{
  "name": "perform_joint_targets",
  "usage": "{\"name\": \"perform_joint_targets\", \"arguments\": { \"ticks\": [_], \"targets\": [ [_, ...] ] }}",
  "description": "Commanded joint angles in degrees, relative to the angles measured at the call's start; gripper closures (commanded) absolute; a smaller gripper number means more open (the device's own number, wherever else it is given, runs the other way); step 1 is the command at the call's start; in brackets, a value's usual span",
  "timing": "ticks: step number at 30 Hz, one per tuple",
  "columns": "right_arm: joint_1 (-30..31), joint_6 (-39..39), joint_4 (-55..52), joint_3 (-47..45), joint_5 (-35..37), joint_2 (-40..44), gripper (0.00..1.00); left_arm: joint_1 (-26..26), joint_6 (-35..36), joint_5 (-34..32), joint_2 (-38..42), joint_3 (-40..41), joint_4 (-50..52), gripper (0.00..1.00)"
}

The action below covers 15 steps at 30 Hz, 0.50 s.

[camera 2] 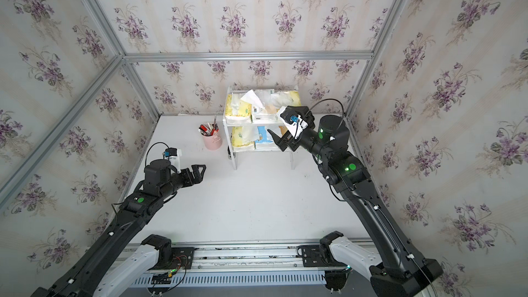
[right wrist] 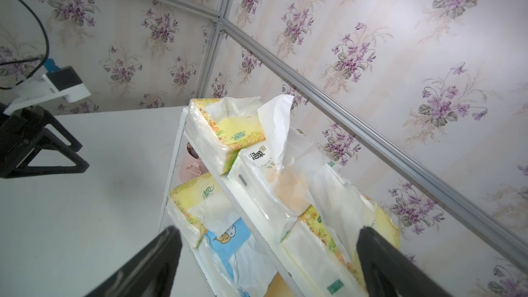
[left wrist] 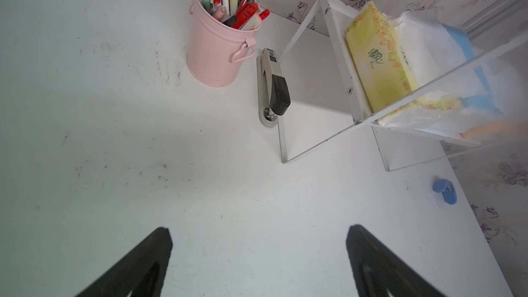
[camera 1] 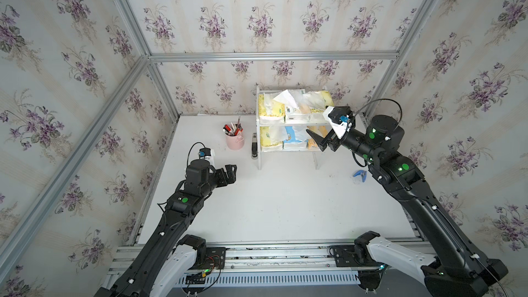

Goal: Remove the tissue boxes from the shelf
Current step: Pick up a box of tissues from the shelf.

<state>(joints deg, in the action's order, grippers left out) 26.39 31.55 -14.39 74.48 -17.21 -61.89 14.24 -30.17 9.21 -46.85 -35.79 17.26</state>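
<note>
As the left hand [camera 1: 231,172] hangs wide, the right hand [camera 1: 314,140] gapes at the shelf [camera 1: 274,124].

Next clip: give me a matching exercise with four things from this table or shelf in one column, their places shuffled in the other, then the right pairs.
Things:
1. blue tissue pack
2. white tissue pack
3. stapler
4. pink pen cup

Places:
A. upper tier of the shelf, middle
B. lying flat on the table, beside the shelf's side panel
C. lower tier, middle
D. standing on the table, holding pens

Pairs: 1-C, 2-A, 3-B, 4-D
</note>
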Motion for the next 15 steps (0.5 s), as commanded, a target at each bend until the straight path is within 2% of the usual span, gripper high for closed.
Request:
{"name": "perform_joint_targets", "arguments": {
  "ticks": [1,4,15],
  "targets": [
    [0.1,9.6,-7.3,2.4,-4.4,-2.7,0.07,0.0,-0.9,1.0,-1.1,-0.8,0.8,0.01],
    [0.2,13.1,-9.8,4.4,-4.5,-5.3,0.13,0.0,-1.1,1.4,-1.8,-0.9,0.4,0.01],
    [3.0,18.3,-14.7,12.4,3.3,-12.6,0.42,-0.1,-1.8,0.6,-2.7,-0.6,0.3,0.01]
  ]
}}
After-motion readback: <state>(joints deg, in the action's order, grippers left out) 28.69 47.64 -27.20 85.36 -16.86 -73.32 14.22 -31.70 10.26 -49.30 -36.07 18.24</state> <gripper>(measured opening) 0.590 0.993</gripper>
